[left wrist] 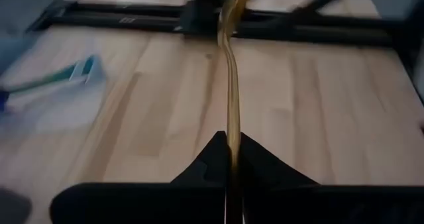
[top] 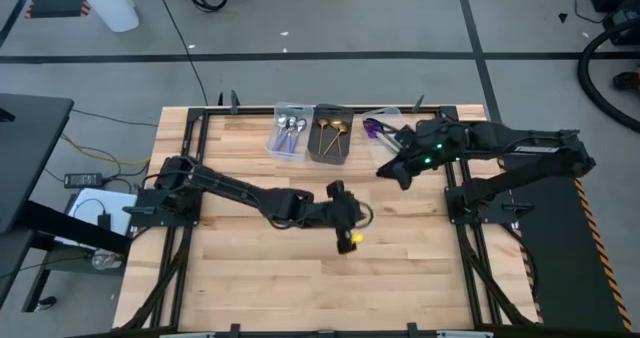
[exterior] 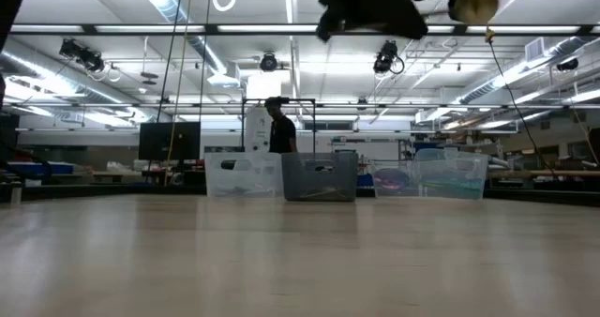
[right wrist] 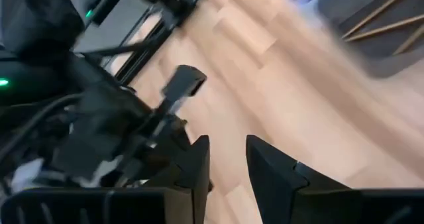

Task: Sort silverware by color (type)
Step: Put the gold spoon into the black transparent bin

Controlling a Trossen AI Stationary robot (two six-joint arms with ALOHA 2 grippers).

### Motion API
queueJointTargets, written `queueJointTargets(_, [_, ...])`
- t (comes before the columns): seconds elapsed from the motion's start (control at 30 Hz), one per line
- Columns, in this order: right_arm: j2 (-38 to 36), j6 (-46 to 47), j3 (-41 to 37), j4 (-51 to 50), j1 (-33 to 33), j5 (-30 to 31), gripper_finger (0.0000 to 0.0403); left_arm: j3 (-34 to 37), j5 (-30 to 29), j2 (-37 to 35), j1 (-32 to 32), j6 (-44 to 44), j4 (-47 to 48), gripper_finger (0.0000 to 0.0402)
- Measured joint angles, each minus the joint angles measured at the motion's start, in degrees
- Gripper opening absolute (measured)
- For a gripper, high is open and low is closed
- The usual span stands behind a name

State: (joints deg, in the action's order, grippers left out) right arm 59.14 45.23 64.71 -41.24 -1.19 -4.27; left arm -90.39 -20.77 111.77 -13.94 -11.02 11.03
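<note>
Silverware sorted into three bins along the upper edge of the wooden table [top: 250, 288] in the high view: silver spoons [top: 290, 130] in a clear bin [top: 278, 144] at upper centre, gold spoons [top: 332, 131] in a dark bin [top: 313, 148] just to its right, rainbow spoons [top: 374, 129] in another clear bin [top: 386, 112] further right, partly hidden under the right arm. Seen also in the low view as a row of three bins at mid-frame, dark one in the middle.

One more gold spoon [left wrist: 231, 98] clamped between the pressed-together fingers of the left gripper [left wrist: 232, 184], shown in the left wrist view rising from the dark fingertips up the middle of the frame, curved, bowl blurred at the top edge. Same gripper [top: 348, 236] at centre of the high view, slightly right of middle, over bare wood with a yellow glint at its tip.

Right gripper [top: 388, 171] at upper right of the high view, just below the rainbow bin, above the table. Fingers [right wrist: 268, 168] parted by a narrow gap in the right wrist view, nothing between them, wood visible through the gap.

Person standing behind the bins in the low view [exterior: 278, 125], well beyond the table.
</note>
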Motion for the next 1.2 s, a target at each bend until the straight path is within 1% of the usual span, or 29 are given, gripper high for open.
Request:
queueJointTargets(0.1, [-2.4, 0.0, 0.0, -2.4, 0.0, 3.2, 0.0109, 3.8, 0.1, 0.0, 2.7, -7.7, -4.6, 0.0022])
queueJointTargets(0.2, [-4.0, -0.1, 0.0, -4.6, 0.0, 5.6, 0.0109, 6.0, 0.2, 0.1, 5.9, -18.3, -4.4, 0.0022])
queueJointTargets(0.33, [-4.4, -2.7, 0.0, -7.2, 0.0, 8.9, 0.0109, 7.5, 0.4, 0.1, 10.5, -31.1, -4.5, 0.0023])
queueJointTargets(0.43, [-4.1, -3.9, 0.0, -9.3, 0.0, 10.1, 0.0109, 7.6, 3.0, 0.1, 14.2, -36.6, -4.4, 0.0023])
queueJointTargets(0.6, [-3.3, -7.0, 0.0, -9.7, 0.0, 10.4, 0.0109, 7.5, 8.0, 0.1, 20.4, -46.0, -3.9, 0.0023])
queueJointTargets(0.7, [-2.3, -8.4, 0.0, -9.7, 0.0, 10.4, 0.0109, 7.5, 9.3, 0.1, 23.6, -47.8, -3.6, 0.0024])
queueJointTargets(0.93, [1.2, -11.8, 0.0, -9.7, 0.0, 7.7, 0.0109, 7.5, 8.6, 0.1, 29.1, -48.1, -2.7, 0.0024])
queueJointTargets(1.03, [2.8, -13.4, 0.0, -10.0, 0.0, 7.2, 0.0109, 7.5, 6.3, 0.1, 30.2, -46.6, -1.7, 0.0024])
queueJointTargets(1.2, [5.5, -14.0, 0.0, -12.3, 0.0, 7.2, 0.0109, 7.5, -0.6, 0.1, 30.7, -44.3, 1.2, 0.0024])
